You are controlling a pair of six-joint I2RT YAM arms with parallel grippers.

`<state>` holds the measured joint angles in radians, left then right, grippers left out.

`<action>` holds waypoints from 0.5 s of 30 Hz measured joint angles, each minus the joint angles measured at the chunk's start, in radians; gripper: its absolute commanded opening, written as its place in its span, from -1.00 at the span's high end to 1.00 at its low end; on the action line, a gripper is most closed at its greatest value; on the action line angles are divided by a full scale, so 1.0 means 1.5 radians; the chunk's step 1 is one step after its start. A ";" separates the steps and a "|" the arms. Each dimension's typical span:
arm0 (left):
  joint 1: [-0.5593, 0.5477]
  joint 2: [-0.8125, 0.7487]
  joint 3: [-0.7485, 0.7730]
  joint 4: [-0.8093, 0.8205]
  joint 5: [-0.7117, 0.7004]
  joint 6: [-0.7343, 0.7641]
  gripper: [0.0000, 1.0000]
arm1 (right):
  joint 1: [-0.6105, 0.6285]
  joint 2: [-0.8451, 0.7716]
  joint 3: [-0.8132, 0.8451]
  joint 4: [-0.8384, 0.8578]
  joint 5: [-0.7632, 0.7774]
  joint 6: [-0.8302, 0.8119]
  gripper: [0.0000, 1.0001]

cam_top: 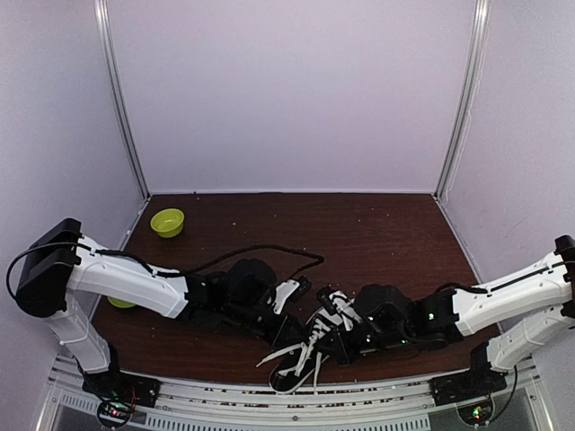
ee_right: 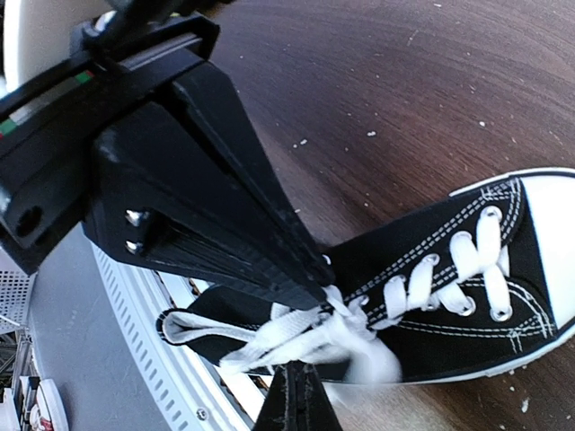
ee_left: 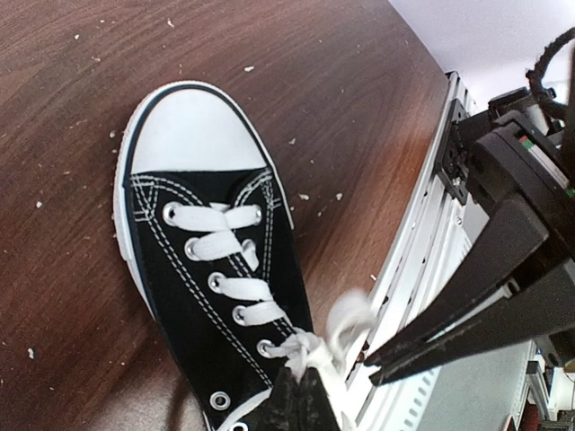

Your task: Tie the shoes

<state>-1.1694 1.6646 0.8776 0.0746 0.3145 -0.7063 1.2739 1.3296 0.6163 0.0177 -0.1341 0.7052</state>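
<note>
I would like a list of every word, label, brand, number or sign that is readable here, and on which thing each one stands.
No text can be read in any view.
sneaker: no brand or label shows on the canvas, the toe cap or the laces.
green bowl: plain, no print.
left arm and right arm: no lettering visible.

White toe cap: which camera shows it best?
Left wrist view: the black canvas sneaker's white rubber toe cap shows whole and sharp. The right wrist view crops it at the edge; the top view leaves it unclear.
</note>
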 measured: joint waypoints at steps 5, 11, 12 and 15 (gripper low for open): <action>0.001 0.000 -0.004 0.004 -0.003 -0.002 1.00 | 0.005 0.004 0.000 0.035 -0.004 0.000 1.00; 0.001 -0.001 -0.010 0.004 -0.011 -0.005 1.00 | 0.007 0.002 0.000 0.071 -0.013 -0.001 1.00; 0.001 -0.002 -0.011 0.004 -0.013 -0.005 1.00 | 0.007 0.000 0.000 0.073 -0.013 0.000 1.00; 0.003 -0.002 -0.013 0.004 -0.015 -0.006 1.00 | 0.007 -0.016 -0.002 0.063 0.010 0.013 0.37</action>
<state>-1.1645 1.6619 0.8581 0.0811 0.2916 -0.7147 1.2850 1.3056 0.6140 0.1123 -0.1188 0.7242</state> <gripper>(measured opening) 0.008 0.023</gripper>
